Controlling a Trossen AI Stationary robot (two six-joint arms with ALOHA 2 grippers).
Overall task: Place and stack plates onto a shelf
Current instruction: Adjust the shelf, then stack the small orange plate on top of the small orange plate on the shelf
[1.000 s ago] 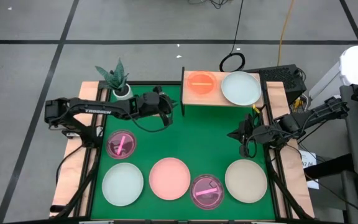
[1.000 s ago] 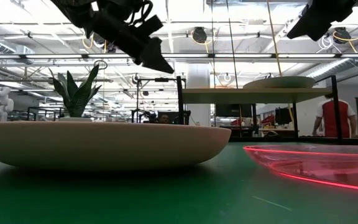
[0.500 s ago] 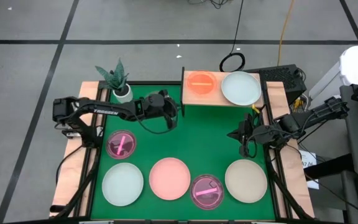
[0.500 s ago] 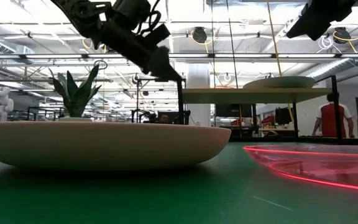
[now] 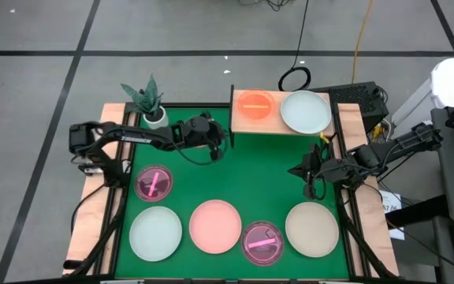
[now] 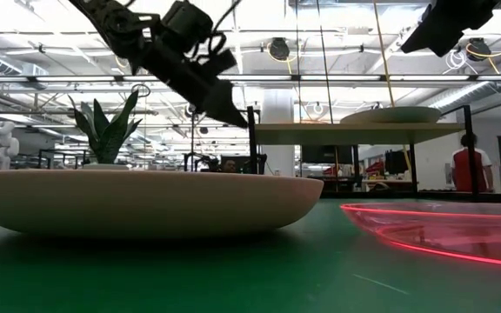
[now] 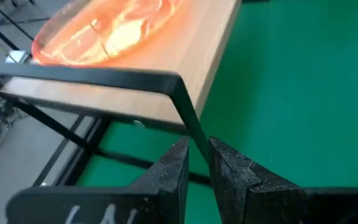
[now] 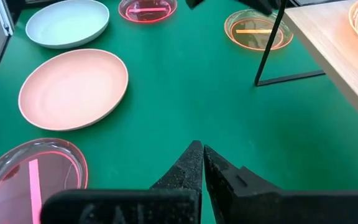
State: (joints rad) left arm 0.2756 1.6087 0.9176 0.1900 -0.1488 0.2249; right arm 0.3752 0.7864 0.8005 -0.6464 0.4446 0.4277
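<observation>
Seven plates show from above, plus an eighth seen only from the right wrist. On the green table [image 5: 243, 170], going left to right: a magenta see-through plate [image 5: 154, 183] at nine o'clock, a pale blue-green plate [image 5: 155, 233] at seven o'clock, a pink plate [image 5: 215, 226] at six o'clock, a second magenta see-through plate [image 5: 262, 243] just beside it, and a beige plate [image 5: 312, 229] at five o'clock. The right wrist view also shows an orange see-through plate [image 8: 257, 30] lying on the table beside the shelf.

The shelf [image 5: 280, 126] stands at twelve to one o'clock and carries two plates side by side: an orange see-through plate [image 5: 254, 104] and a pale blue-green plate [image 5: 305, 111].

One potted plant [image 5: 150, 101] sits at eleven o'clock.

The left gripper [image 5: 221, 141] is at the shelf's left edge, its narrow-set fingers [image 7: 235, 177] straddling the thin dark shelf leg [image 7: 194, 127]. The right gripper [image 5: 295, 171] hangs at three o'clock above the table, jaws clenched on nothing.
</observation>
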